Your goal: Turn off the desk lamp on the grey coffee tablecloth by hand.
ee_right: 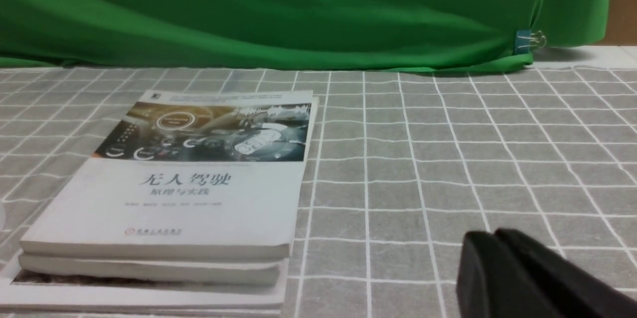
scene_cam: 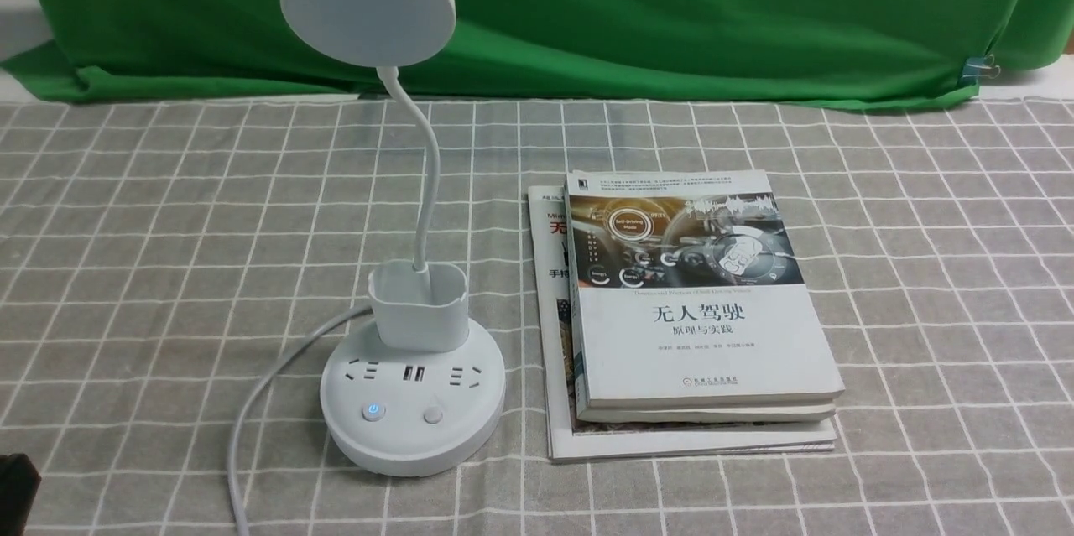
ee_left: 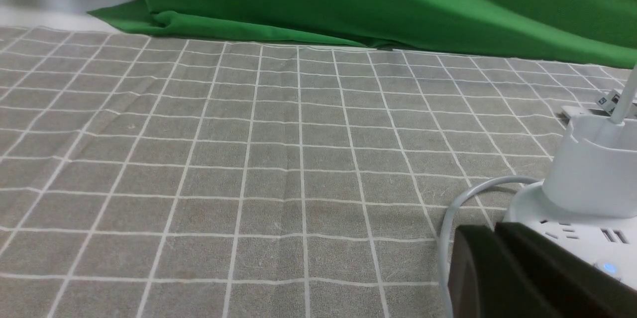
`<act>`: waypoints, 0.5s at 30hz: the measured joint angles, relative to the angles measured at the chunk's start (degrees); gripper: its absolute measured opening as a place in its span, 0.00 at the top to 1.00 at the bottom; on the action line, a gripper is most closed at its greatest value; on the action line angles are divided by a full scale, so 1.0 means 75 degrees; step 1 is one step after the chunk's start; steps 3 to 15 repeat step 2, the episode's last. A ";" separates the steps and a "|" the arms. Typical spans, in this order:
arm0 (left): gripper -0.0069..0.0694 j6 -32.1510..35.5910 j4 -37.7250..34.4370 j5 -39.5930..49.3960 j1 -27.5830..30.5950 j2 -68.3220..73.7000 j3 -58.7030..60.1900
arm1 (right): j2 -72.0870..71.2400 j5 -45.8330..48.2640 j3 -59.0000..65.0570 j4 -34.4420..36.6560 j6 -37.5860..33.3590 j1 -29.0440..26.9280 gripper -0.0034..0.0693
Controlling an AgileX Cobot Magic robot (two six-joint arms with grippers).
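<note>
Sitting beside left gripper (ee_left: pixel 490 258) — desk lamp (ee_left: pixel 587 193)

Desk lamp (scene_cam: pixel 414 402) on tablecloth (scene_cam: pixel 151 268), left of stacked books (scene_cam: pixel 696 335).

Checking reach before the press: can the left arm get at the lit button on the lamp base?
Probably yes. The left gripper, jaws together, sits beside the desk lamp, and nothing stands before the lit button.
</note>
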 joint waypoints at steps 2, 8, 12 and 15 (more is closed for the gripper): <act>0.88 0.0000 0.0000 0.0000 0.0000 0.0000 0.0000 | 0.0000 0.0000 0.0000 0.0000 0.0000 0.0000 0.90; 0.88 0.0000 0.0000 0.0000 0.0000 0.0000 0.0000 | 0.0000 0.0000 0.0000 0.0000 0.0000 0.0000 0.90; 0.88 0.0000 0.0000 0.0000 0.0000 0.0000 0.0000 | 0.0000 0.0000 0.0000 0.0000 0.0000 0.0000 0.90; 0.88 0.0000 0.0000 0.0000 0.0000 0.0000 0.0000 | 0.0000 0.0000 0.0000 0.0000 0.0000 0.0000 0.90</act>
